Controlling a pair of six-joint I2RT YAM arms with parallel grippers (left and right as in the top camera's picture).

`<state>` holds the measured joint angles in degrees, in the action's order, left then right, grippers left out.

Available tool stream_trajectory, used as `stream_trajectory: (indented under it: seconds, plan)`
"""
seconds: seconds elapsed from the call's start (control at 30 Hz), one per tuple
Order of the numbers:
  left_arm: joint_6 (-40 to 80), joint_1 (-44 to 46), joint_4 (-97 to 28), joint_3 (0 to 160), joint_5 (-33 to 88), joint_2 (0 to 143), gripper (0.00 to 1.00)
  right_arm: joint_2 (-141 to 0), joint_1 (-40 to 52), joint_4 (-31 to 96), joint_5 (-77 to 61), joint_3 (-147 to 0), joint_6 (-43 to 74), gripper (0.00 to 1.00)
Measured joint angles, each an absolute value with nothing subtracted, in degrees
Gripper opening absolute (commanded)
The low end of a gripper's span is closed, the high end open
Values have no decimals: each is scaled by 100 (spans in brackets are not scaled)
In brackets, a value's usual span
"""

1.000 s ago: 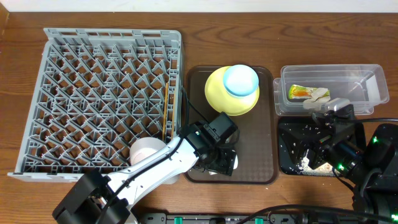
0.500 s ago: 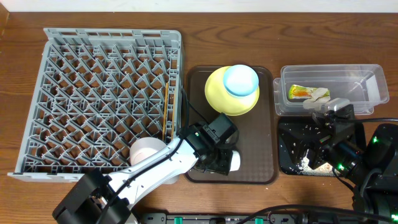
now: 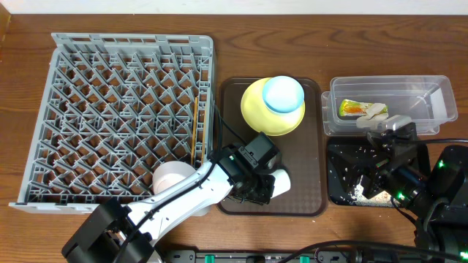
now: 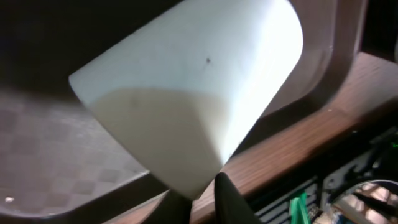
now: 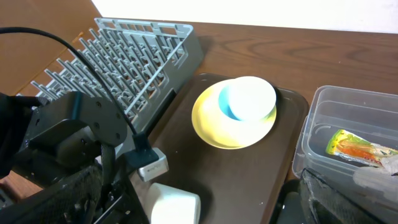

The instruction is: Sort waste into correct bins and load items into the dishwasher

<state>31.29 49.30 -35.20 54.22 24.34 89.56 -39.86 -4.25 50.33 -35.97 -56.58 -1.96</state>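
My left gripper [image 4: 202, 198] is shut on the rim of the small white cup [image 4: 193, 93], which lies tilted on its side at the near end of the brown tray [image 3: 307, 146]. Overhead, the cup [image 3: 278, 183] pokes out to the right of the left gripper [image 3: 257, 191]. The light blue bowl [image 3: 283, 93] sits on the yellow plate [image 3: 267, 117] at the tray's far end. A white bowl [image 3: 172, 177] and chopsticks [image 3: 194, 142] are in the grey dish rack [image 3: 117, 109]. My right gripper [image 3: 376, 175] hangs open over the black tray [image 3: 340, 175], holding nothing.
The clear tub [image 3: 431, 102] at the back right holds the snack wrapper [image 3: 352, 108] and a white paper scrap [image 3: 374, 111]. White crumbs [image 3: 358, 192] lie in the black tray. The right wrist view shows the plate [image 5: 211, 124] and rack [image 5: 143, 56] ahead.
My left gripper has closed onto the white cup, and the cup has tipped and slid a little to the right. The right arm has not moved.
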Motion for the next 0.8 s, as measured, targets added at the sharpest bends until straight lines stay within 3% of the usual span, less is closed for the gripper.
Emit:
stream_trajectory:
  seconds: [0.43, 0.53, 0.63, 0.8]
  plan:
    - [3129, 4930, -3120, 5422, 2582, 8956, 8, -3986, -425, 5030, -3597, -5658, -196, 99]
    - [3133, 4930, -2947, 5417, 2578, 8956, 22, -3986, -425, 5030, -3597, -5658, -196, 99]
    - [3124, 4917, -2672, 5404, 2552, 8956, 43, -3986, -425, 5030, -3597, -5658, -196, 99]
    - [3129, 4737, -2276, 5395, 2523, 8956, 48, -3986, -425, 5030, -3597, -5658, -196, 99]
